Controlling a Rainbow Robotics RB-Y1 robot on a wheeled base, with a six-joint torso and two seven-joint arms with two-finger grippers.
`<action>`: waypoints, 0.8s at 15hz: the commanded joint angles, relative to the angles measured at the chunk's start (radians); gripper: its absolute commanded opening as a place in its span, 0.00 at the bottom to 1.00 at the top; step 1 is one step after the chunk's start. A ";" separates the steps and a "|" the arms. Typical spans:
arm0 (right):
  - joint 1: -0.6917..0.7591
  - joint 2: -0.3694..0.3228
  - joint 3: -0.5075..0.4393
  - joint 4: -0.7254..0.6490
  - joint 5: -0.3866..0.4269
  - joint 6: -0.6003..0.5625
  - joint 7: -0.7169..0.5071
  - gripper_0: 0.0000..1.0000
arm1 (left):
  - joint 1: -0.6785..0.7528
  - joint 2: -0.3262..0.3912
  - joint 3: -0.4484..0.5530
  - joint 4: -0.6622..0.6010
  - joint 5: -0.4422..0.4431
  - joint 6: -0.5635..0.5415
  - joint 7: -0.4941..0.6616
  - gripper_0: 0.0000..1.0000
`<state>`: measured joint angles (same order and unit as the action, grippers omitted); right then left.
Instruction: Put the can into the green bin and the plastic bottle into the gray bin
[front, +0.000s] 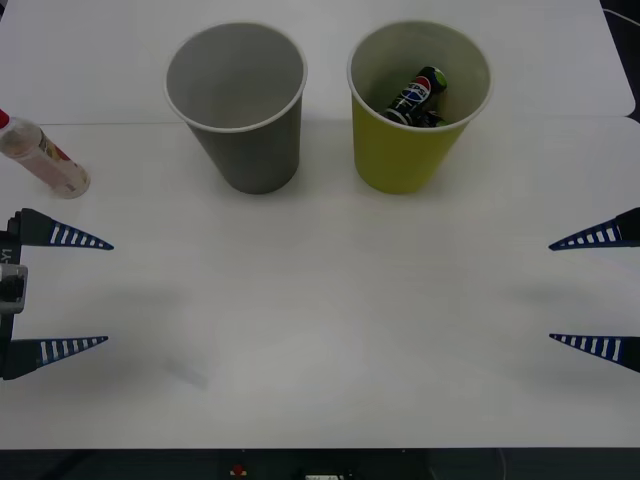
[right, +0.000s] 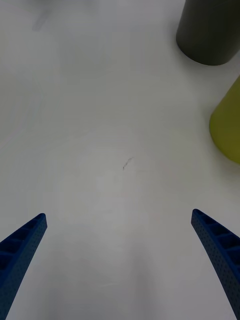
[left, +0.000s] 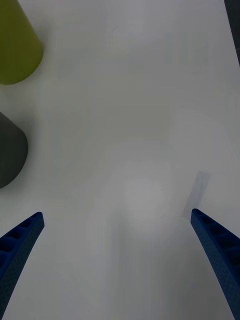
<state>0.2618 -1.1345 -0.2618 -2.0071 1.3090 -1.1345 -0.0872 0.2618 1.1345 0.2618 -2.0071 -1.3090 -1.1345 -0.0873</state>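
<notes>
The black can (front: 419, 95) with its Pepsi logo lies tilted inside the green bin (front: 400, 160), which stands at the back right of centre. Left of it stands the gray bin (front: 255, 150), with nothing visible inside. The plastic bottle (front: 42, 158), whitish with a red cap, lies on the table at the far left. My left gripper (front: 108, 292) hovers open at the left edge, a little nearer than the bottle. My right gripper (front: 550, 292) is open at the right edge. Both wrist views show the gray bin (right: 210, 35) (left: 9, 157) and green bin (right: 229, 127) (left: 17, 50) from the side.
The white table (front: 320, 330) stretches wide between the two grippers and in front of the bins. Its front edge runs along the bottom of the front view.
</notes>
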 joint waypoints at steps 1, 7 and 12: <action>0.000 0.000 0.000 0.000 0.000 0.000 0.000 1.00 | 0.000 0.000 0.000 0.000 0.000 0.000 0.000 1.00; 0.000 0.000 0.000 0.000 0.000 0.000 0.000 1.00 | 0.005 0.013 0.030 -0.027 -0.004 0.067 0.018 1.00; 0.000 0.000 0.000 0.000 0.000 0.000 0.000 1.00 | 0.017 0.002 -0.010 -0.036 -0.004 0.179 0.195 1.00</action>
<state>0.2618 -1.1345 -0.2618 -2.0071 1.3090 -1.1345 -0.0873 0.2720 1.1436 0.2580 -2.0407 -1.3132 -0.9772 0.0832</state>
